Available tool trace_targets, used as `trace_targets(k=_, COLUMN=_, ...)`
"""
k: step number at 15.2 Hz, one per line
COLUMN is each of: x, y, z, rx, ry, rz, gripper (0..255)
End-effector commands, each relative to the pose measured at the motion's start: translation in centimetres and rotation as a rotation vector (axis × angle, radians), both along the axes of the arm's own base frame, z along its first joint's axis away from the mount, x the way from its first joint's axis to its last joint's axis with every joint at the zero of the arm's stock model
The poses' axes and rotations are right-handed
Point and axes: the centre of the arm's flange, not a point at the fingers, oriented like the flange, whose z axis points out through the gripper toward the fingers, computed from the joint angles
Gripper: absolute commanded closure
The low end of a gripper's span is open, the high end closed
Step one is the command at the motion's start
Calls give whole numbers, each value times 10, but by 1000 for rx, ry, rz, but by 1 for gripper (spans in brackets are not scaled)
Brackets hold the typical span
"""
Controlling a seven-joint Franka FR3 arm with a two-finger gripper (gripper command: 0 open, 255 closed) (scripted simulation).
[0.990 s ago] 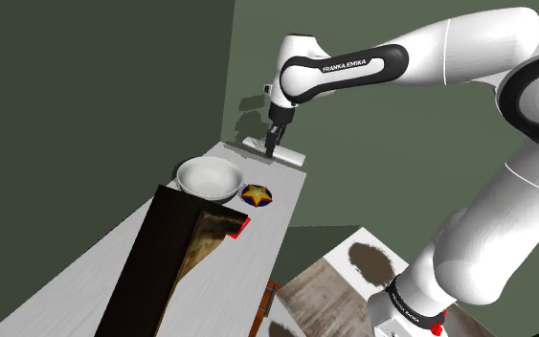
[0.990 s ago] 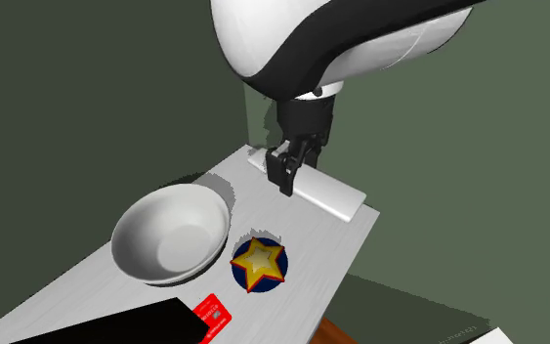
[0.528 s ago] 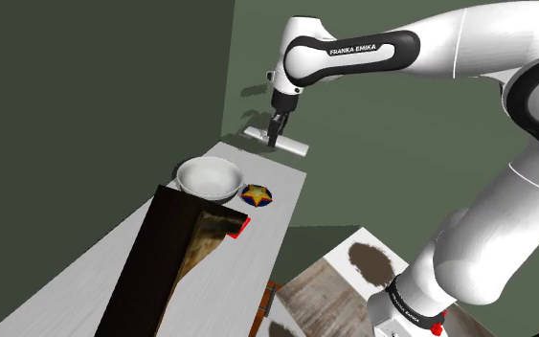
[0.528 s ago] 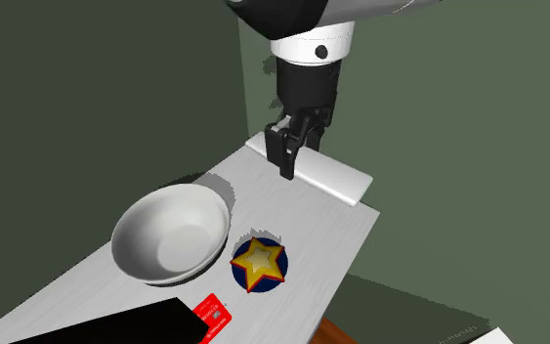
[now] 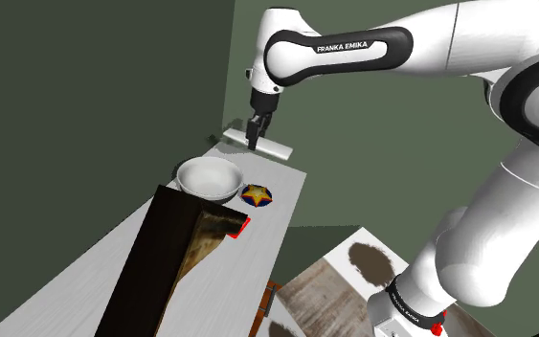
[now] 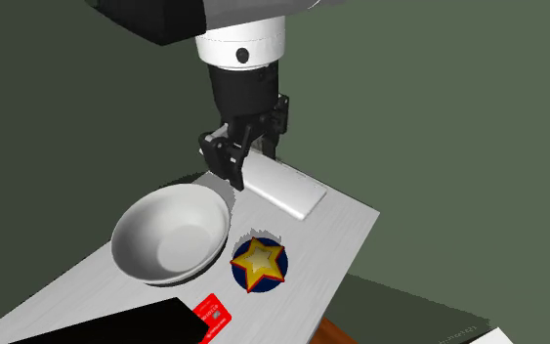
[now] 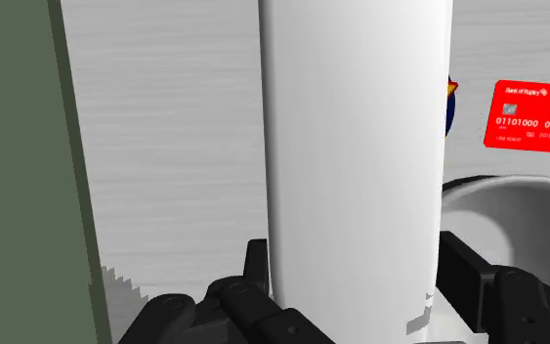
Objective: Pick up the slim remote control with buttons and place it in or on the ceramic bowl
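Dark green walls (image 5: pixel 85 86) meet at a corner behind the pale grey, grained counter (image 6: pixel 341 230). Light plank floor (image 5: pixel 326 287) below.

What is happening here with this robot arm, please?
The white arm's black gripper is shut around the middle of a plain white slim remote, which seems lifted just above the far end of the grey table. The white bowl beside it is empty, so the placing is not yet done. A star-shaped item and a red card lie nearby.
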Motion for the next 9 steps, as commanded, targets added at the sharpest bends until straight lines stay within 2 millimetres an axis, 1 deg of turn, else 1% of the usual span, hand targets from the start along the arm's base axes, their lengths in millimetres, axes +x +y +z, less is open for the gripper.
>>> trace_targets(k=1, x=4, y=27, z=1, rx=0, ry=0, rz=-1, gripper=255)
trace_targets(k=8, x=8, y=120, z=2, rx=0, ry=0, rz=-1, gripper=255)
trace_targets(k=9, x=8, y=142, z=2, rx=0, ry=0, rz=-1, gripper=255)
